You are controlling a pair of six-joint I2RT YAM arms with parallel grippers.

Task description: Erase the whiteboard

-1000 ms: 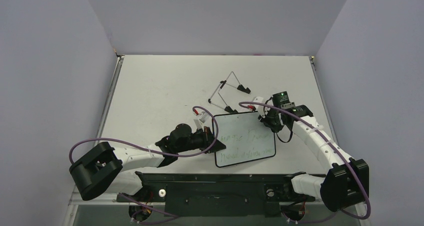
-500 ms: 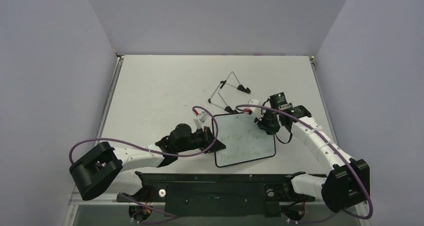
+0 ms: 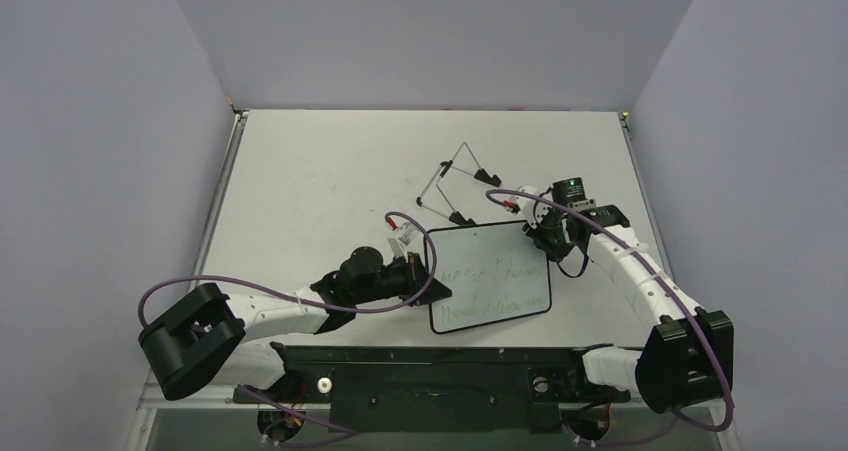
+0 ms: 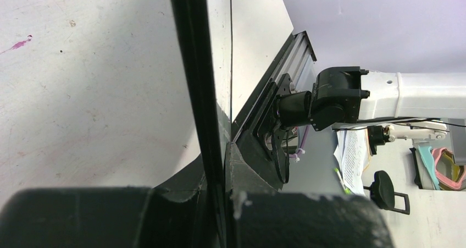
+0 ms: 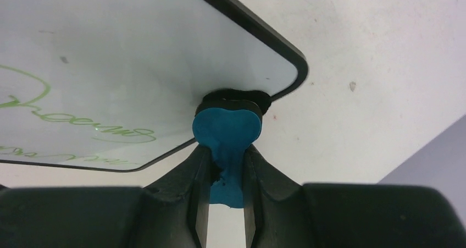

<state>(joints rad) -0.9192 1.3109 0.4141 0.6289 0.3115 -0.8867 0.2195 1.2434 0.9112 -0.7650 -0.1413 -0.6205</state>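
Observation:
The whiteboard (image 3: pixel 490 277) lies near the middle front of the table, white with a thin black frame and green handwritten lines. My left gripper (image 3: pixel 428 279) is shut on its left edge; the left wrist view shows the board (image 4: pixel 200 77) edge-on between the fingers. My right gripper (image 3: pixel 540 237) is at the board's far right corner, shut on the blue-and-black eraser (image 5: pixel 226 128). The eraser's dark felt touches the board (image 5: pixel 110 50) just inside that rounded corner. Green writing (image 5: pixel 71 119) shows to the left of the eraser.
A thin wire easel stand (image 3: pixel 458 183) with black feet lies behind the board. The black rail (image 3: pixel 440 371) with both arm bases runs along the near edge. Grey walls close in the table on three sides.
My right gripper with the eraser moved a little left, then back right, near the board's far right corner. The left arm and the board have not moved.

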